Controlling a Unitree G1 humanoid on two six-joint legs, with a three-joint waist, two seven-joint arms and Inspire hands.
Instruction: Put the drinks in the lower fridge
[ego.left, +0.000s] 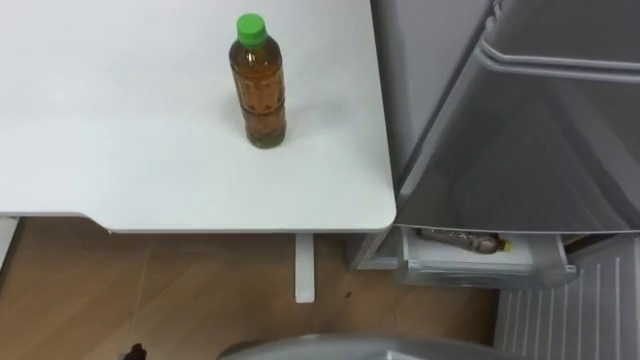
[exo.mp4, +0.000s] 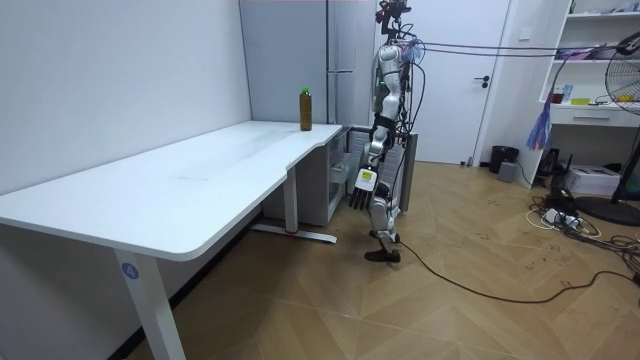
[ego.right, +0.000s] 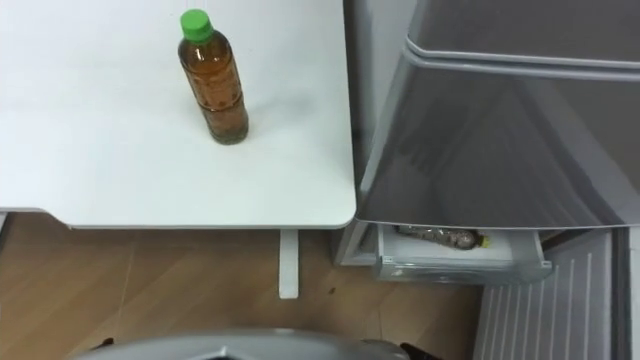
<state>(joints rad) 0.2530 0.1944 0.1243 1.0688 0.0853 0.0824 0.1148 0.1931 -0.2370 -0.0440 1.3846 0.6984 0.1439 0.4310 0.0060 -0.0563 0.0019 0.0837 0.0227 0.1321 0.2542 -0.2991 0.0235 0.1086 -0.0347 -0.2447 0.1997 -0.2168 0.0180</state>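
Left hand (exo.mp4: 363, 188) hangs empty, fingers relaxed, nearer the upright bottle (ego.left: 258, 85) at eleven o'clock on the worktop (ego.left: 120, 150), fridge (ego.left: 520, 140) at two.

Both eye views are looking down closely at the corner of the table (ego.left: 120, 150) by the fridge (ego.left: 560, 120); the room view is sharing it from afar.

The robot stands upright on both legs, turned toward the room view's left, one foot set a little behind the other; its left arm hangs down the side nearer the camera, elbow barely bent, forearm angled slightly forward; the left hand (exo.mp4: 361, 188) hangs at thigh height, fingers relaxed and pointing at the floor, holding nothing.
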